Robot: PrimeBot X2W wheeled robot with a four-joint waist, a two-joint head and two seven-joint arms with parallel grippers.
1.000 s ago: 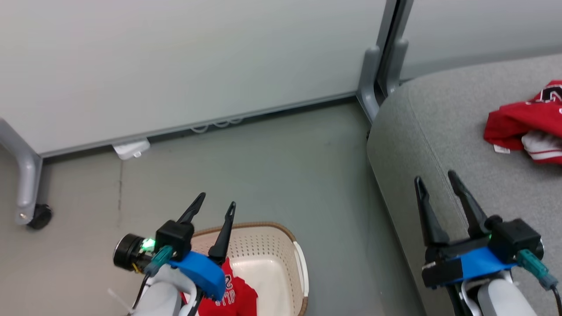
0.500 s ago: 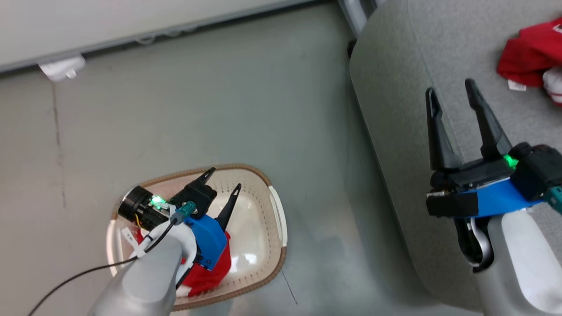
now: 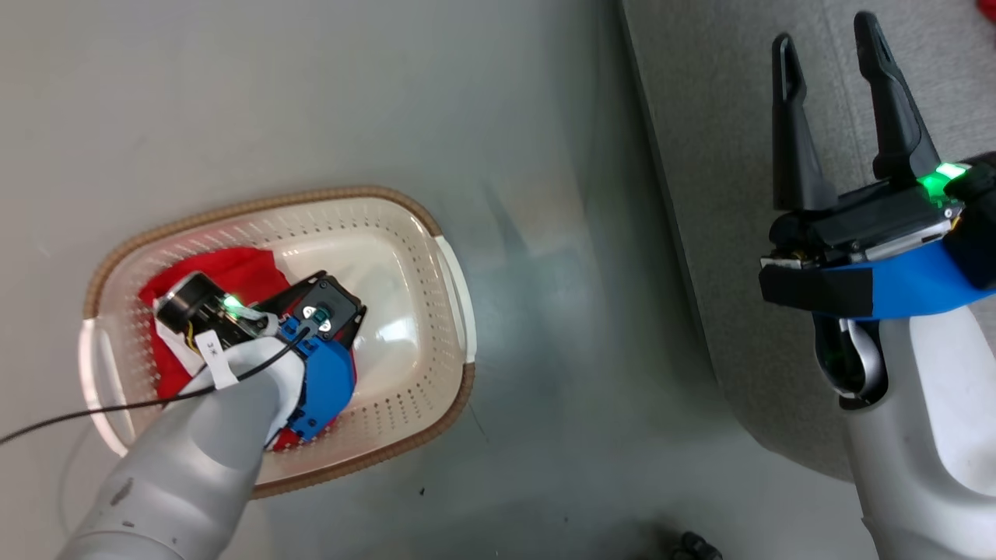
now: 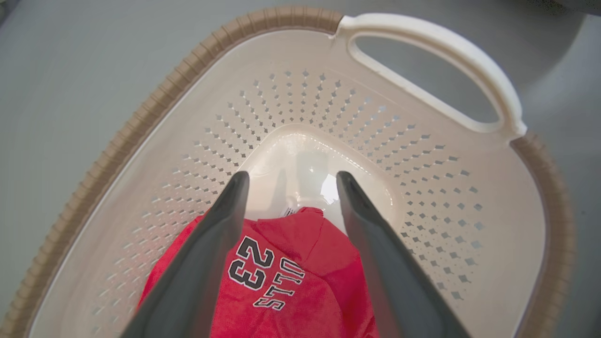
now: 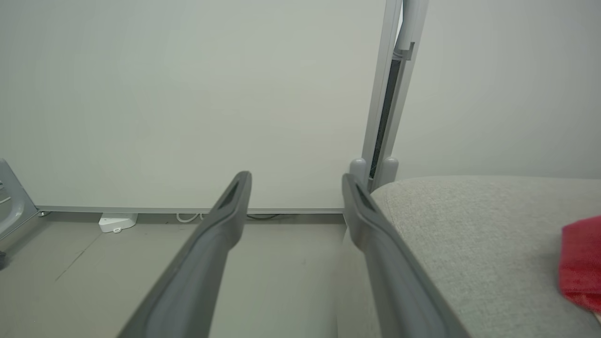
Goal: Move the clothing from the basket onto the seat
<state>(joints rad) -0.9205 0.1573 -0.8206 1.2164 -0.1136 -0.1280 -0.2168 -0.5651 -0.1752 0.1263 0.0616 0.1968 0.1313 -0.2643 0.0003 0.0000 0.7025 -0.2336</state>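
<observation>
In the head view, the basket [image 3: 412, 342] sits on the floor [image 3: 545, 117], to the left of the grey seat [image 3: 724, 155]. One red shirt [image 3: 241, 268] lies bunched in the left half of the basket. My left arm [image 3: 194, 459] reaches down at a slant over it, because that is the piece I have to lift out. The right pincer [image 3: 825, 29] hangs over the edge of the seat with its two fingers apart and nothing in them. It waits there, out of the way.

In the left wrist view, the left pincer [image 4: 291, 174] points down into the basket. Its fingers are spread wide, one on each side of the shirt, so they can close on the cloth. The number 23 shows between them. The tips sit over the bare basket bottom, just past the edge of the shirt. I cannot tell if they touch the cloth yet. I think I should go lower and pull back a little, so I pinch a good fold and not thin air.

In the right wrist view, the right pincer looks along the floor at a white wall panel [image 5: 188, 94]. A second red cloth [image 5: 580, 263] lies on the seat, at the far right.
</observation>
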